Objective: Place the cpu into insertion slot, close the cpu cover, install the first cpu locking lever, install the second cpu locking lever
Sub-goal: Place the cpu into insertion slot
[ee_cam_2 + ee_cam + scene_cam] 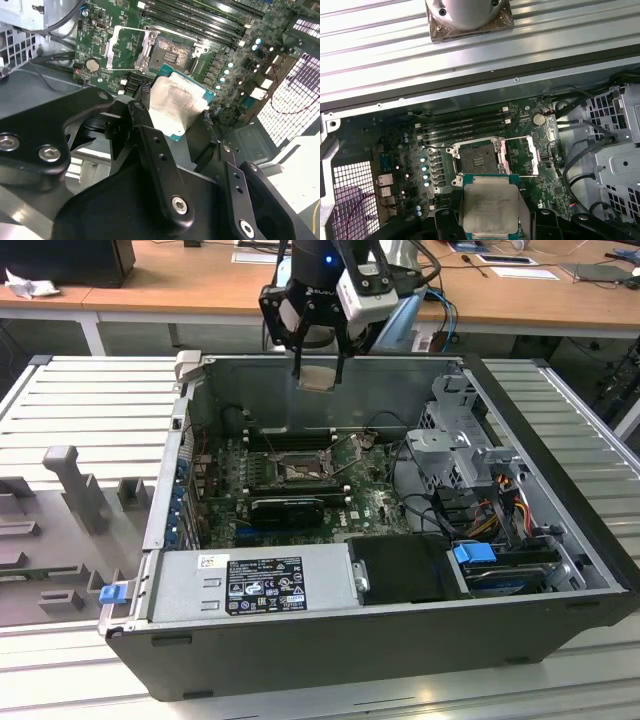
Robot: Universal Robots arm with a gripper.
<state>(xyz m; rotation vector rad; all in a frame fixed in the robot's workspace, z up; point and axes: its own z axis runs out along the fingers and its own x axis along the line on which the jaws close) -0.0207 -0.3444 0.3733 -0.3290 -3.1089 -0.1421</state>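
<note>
- Exterior view: clamped the cpu (318,378) in the gripper (318,368), pinched by two opposite edges and hung high over the open computer case (560,490), well apart from the insertion slot (300,472) down on the circuit board (370,500).
- Second wrist view: carried the cpu (177,107), pale metal face toward the camera, between the gripper fingers (150,140), clear of the bare insertion slot (170,52); found the cpu cover (127,47) swung open beside that slot.
- First wrist view: held the cpu (490,207) short of the insertion slot (477,160), with the cpu cover (520,155) folded clear to one side.
- Judged light, thin, stiff and fragile; best held by the edges only, kept level, never pressed on its faces.
</note>
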